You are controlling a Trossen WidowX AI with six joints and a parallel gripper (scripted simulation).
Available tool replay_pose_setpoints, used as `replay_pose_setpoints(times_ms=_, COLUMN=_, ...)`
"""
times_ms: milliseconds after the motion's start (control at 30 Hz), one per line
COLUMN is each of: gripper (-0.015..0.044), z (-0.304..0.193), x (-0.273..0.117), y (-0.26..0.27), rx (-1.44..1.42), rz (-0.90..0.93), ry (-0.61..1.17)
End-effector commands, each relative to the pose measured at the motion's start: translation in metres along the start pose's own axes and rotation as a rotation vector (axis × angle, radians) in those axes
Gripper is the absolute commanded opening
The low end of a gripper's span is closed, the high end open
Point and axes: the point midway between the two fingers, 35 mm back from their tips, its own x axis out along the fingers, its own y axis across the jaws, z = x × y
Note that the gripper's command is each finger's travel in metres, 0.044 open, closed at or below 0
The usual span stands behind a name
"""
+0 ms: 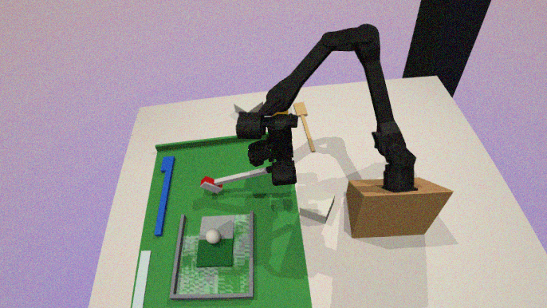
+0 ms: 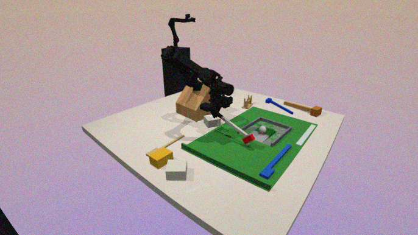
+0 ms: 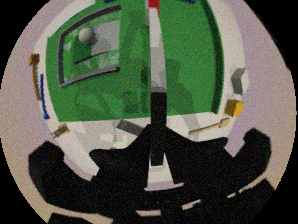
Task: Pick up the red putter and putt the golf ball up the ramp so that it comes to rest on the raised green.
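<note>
Top view, left to right. A white strip [image 1: 141, 277] lies at the lower-left edge of the green mat [image 1: 187, 171]. A blue bar [image 1: 164, 195] runs up the left side of the mat. Right of it, in the lower centre of the frame, a grey-walled enclosure [image 1: 177, 255] holds the ramp [image 1: 219, 224] and the dark raised green [image 1: 215, 253]. The golf ball [image 1: 213, 235] sits at the upper edge of the raised green, where it meets the ramp; whether it rests on the green or on the ramp cannot be told.

Above the enclosure, at frame centre, the red putter [image 1: 235, 178] extends to the left. Its red head [image 1: 208, 183] is over the mat, well apart from the ball. The gripper [image 1: 275, 169] is closed on the right end of the grey shaft. The arm [image 1: 371, 80] rises to the upper right and descends into the tan base block [image 1: 396, 207] at the right of the frame. A wooden paddle [image 1: 304, 124] lies above the mat's right edge, and a pale block [image 1: 316, 207] lies between the mat and the base block on the table [image 1: 458, 140].

Exterior view: a yellow mallet [image 2: 159, 156] and a grey block [image 2: 177, 171] lie at lower left, off the mat. A blue tool [image 2: 278, 105] and a wooden mallet [image 2: 303, 108] lie at upper right.

Wrist view: the shaft runs straight up from the closed fingers to the red head at the top of the frame.
</note>
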Motion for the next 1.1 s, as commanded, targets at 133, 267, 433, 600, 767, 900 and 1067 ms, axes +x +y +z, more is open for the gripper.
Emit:
replay_pose_setpoints(times_ms=133, gripper=0.0000, z=0.0042, x=-0.0403, y=-0.0030, rx=0.017, rz=-0.009, ry=-0.027)
replay_pose_setpoints(times_ms=267, gripper=0.0000, z=0.0023, x=-0.0314, y=-0.0010, rx=0.008, rz=-0.005, ry=-0.017)
replay_pose_setpoints(times_ms=433, gripper=0.0000, z=0.0023, x=-0.0314, y=-0.0010, rx=0.008, rz=-0.005, ry=-0.017)
replay_pose_setpoints(times_ms=600, gripper=0.0000, z=0.0023, x=-0.0314, y=-0.0010, rx=0.008, rz=-0.005, ry=-0.017)
replay_pose_setpoints(times_ms=767, gripper=0.0000, z=0.0023, x=-0.0314, y=-0.0010, rx=0.008, rz=-0.005, ry=-0.017)
replay_pose_setpoints(times_ms=900, gripper=0.0000, z=0.0023, x=-0.0314, y=-0.0010, rx=0.008, rz=-0.005, ry=-0.017)
replay_pose_setpoints(times_ms=1067, gripper=0.0000, z=0.0023, x=-0.0314, y=-0.0010, rx=0.008, rz=-0.005, ry=-0.017)
